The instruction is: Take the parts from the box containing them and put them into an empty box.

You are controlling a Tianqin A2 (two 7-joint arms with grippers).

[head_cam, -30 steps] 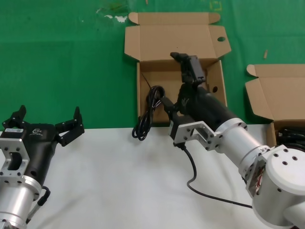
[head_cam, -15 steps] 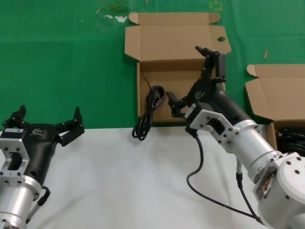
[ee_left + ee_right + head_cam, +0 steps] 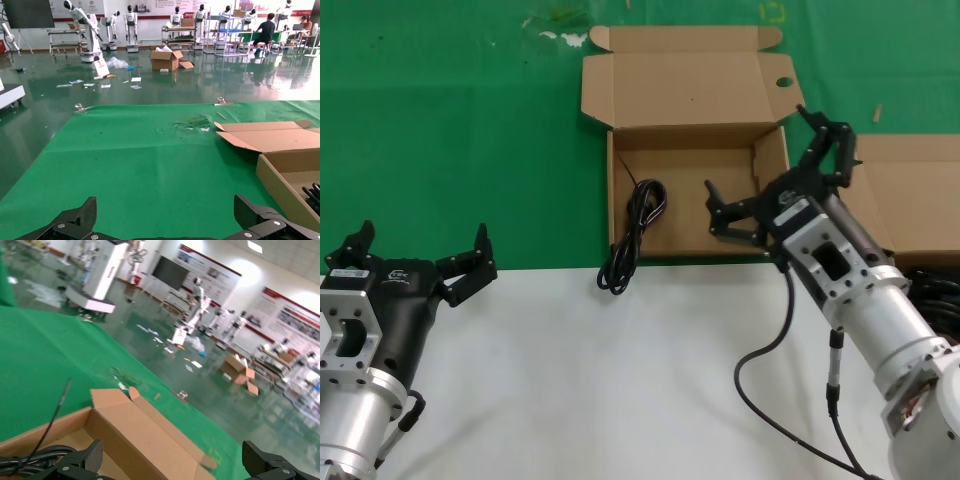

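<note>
Cable (image 3: 633, 236), a thin black looped bundle, is draped over the near left wall of the holed box (image 3: 692, 140), one end inside and one on the white table. The right tool (image 3: 782, 184) is spread over the box's right wall, apparently empty. The left tool (image 3: 418, 262) is spread near the worktop (image 3: 590, 380) edge.

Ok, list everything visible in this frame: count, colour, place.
cable bundle: one, black, hanging over the left wall of the middle box, part inside, part out
box with holes: one, brown, open, centre of the green mat
second box: one, brown, open, at far right, with black cable inside
green mat: one, far half
white table: one, near half
left gripper: black, jaws open, parked at near left
right gripper: black, jaws open, between the boxes
</note>
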